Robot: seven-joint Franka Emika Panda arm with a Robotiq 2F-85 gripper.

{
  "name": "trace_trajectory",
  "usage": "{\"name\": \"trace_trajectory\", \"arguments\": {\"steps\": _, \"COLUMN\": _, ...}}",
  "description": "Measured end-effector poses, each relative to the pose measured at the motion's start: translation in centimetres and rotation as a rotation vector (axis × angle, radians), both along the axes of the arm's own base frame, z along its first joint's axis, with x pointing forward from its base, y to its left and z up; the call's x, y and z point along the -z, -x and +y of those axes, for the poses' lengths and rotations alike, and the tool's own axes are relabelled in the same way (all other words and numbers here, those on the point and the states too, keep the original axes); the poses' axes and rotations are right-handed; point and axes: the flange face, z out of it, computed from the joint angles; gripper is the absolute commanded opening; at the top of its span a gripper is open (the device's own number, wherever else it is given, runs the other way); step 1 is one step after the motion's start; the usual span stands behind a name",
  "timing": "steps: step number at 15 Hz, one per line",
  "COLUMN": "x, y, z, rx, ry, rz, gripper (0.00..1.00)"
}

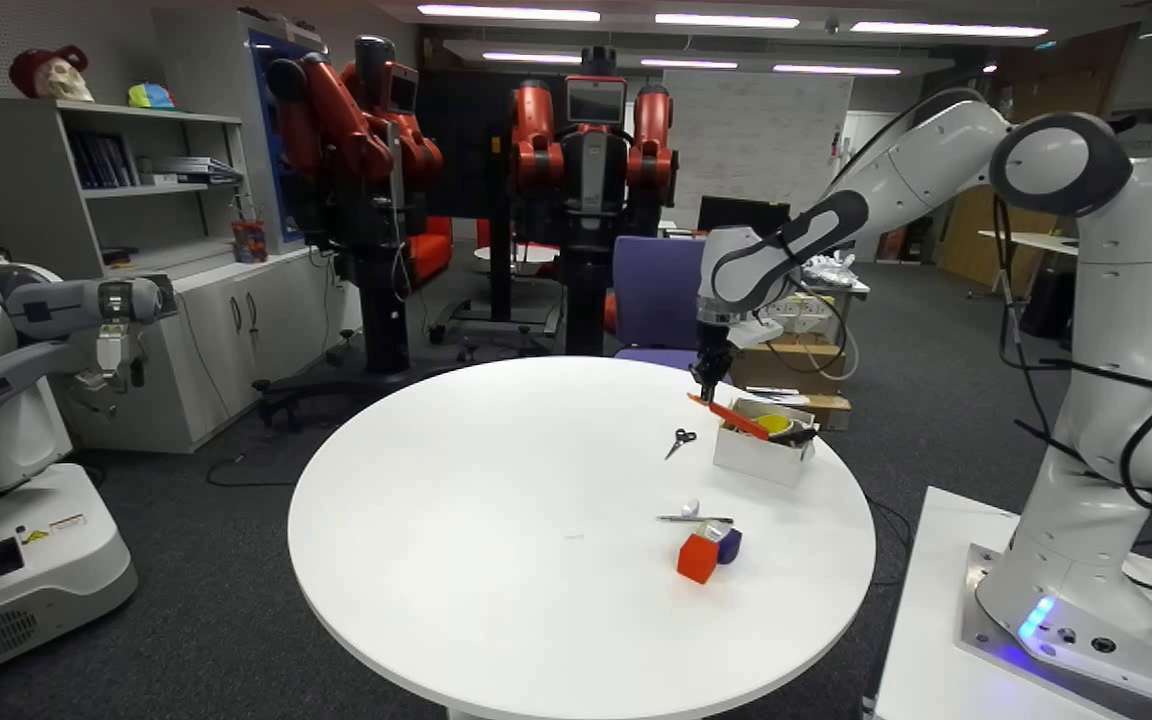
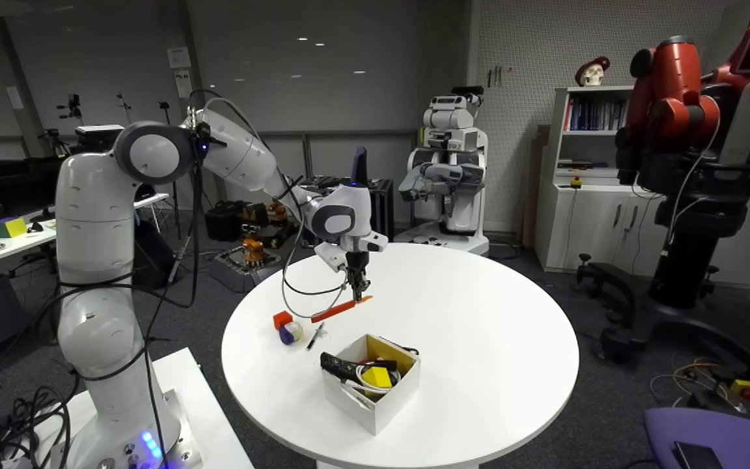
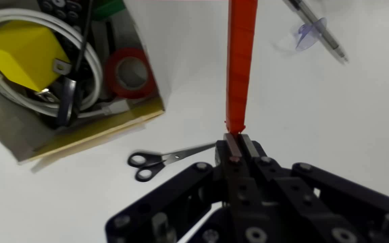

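My gripper point(image 3: 237, 137) is shut on a long red bar point(image 3: 240, 64), pinching it near one end. An orange end of the bar sticks out past the fingertips in both exterior views. Arm and bar hang above the white round table; the gripper point(image 2: 359, 296) points down and the bar point(image 2: 333, 311) lies slantwise. Beside it stands an open white box point(image 2: 375, 407) with a yellow block point(image 3: 25, 54), a white cable, a red tape roll point(image 3: 131, 73) and a black remote in it. Black-handled scissors point(image 3: 167, 160) lie on the table, their blade tip hidden behind a finger.
A pen point(image 3: 316, 27) and a clear suction cup point(image 3: 307, 35) lie on the table. Close to them sit a red block point(image 1: 698, 558) and a dark blue or purple object point(image 1: 729, 545). A purple chair point(image 1: 658, 290) stands at the edge of the round table point(image 1: 496, 560).
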Motion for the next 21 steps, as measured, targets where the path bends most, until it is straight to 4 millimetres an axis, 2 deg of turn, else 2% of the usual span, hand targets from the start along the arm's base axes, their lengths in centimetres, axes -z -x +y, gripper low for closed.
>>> {"name": "trace_trajectory", "arguments": {"steps": 4, "x": -1.3, "y": 1.6, "z": -8.5, "rx": 0.204, "ry": -0.027, "rz": -0.032, "gripper": 0.01}}
{"name": "trace_trajectory", "arguments": {"steps": 6, "x": -1.8, "y": 2.5, "z": -11.7, "rx": 0.306, "ry": -0.032, "rz": -0.052, "gripper": 0.01}}
{"name": "trace_trajectory", "arguments": {"steps": 8, "x": -2.1, "y": 3.0, "z": -13.9, "rx": 0.410, "ry": -0.037, "rz": -0.081, "gripper": 0.01}}
{"name": "trace_trajectory", "arguments": {"steps": 10, "x": -2.1, "y": 3.1, "z": -14.8, "rx": 0.510, "ry": -0.055, "rz": -0.117, "gripper": 0.01}}
{"name": "trace_trajectory", "arguments": {"steps": 15, "x": -0.8, "y": 3.1, "z": -15.2, "rx": 0.719, "ry": -0.104, "rz": -0.226, "gripper": 0.01}}
{"name": "trace_trajectory", "arguments": {"steps": 21, "x": 0.0, "y": 4.2, "z": -16.2, "rx": 0.798, "ry": -0.094, "rz": -0.283, "gripper": 0.01}}
